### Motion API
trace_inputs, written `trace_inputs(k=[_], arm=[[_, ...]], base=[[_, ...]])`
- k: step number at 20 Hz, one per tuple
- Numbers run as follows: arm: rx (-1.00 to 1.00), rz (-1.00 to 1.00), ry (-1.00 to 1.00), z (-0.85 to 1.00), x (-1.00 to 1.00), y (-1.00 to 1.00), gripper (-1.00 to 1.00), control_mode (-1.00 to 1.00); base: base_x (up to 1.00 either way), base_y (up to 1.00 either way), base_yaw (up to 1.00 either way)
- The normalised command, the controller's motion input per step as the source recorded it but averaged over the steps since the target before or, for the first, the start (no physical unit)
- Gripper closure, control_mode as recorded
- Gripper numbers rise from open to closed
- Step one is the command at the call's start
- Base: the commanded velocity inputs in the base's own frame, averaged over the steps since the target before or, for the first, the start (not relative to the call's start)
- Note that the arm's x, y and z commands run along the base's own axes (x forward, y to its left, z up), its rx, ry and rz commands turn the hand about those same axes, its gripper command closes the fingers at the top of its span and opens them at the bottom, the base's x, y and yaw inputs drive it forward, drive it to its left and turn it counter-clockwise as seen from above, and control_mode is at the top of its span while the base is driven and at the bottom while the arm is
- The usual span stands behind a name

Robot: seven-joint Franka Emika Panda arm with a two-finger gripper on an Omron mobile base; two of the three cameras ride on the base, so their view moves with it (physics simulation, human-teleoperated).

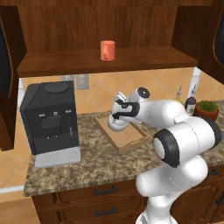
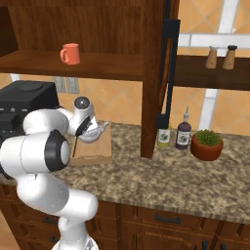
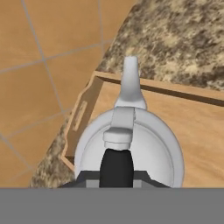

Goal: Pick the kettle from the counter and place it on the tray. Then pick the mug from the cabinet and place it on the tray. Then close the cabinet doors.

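Observation:
The silvery-white kettle sits low over the light-wood tray, near the tray's far end, its spout toward the right. I cannot tell whether it rests on the tray. My gripper is shut on its arched black handle from above. The orange-red mug stands on the cabinet shelf, up above the tray. Both cabinet doors stand open.
A black coffee machine stands left of the tray on the granite counter. To the right are two bottles and an orange plant pot. Two shakers sit on a side shelf.

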Motion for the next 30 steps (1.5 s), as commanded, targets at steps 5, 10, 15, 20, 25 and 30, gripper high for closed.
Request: trace_inputs(k=[5, 10, 15, 20, 25, 30], arm=[[0.0, 0.0, -0.03, -0.03, 0.35, 0.09, 1.0, -1.0], [0.0, 0.0, 0.0, -0.08, 0.28, 0.11, 1.0, -1.0], [0.0, 0.0, -0.01, -0.16, 0.3, 0.1, 1.0, -1.0], [0.0, 0.0, 0.01, -0.27, 0.1, 0.01, -1.0, -1.0], [0.0, 0.0, 0.01, -0.28, 0.0, 0.0, -1.0, -1.0], [0.0, 0.0, -0.07, -0.03, 0.0, 0.05, -1.0, -1.0]], base=[[0.0, 0.0, 0.0], [0.0, 0.0, 0.0], [0.0, 0.0, 0.0], [0.0, 0.0, 0.0], [0.0, 0.0, 0.0], [0.0, 0.0, 0.0]])
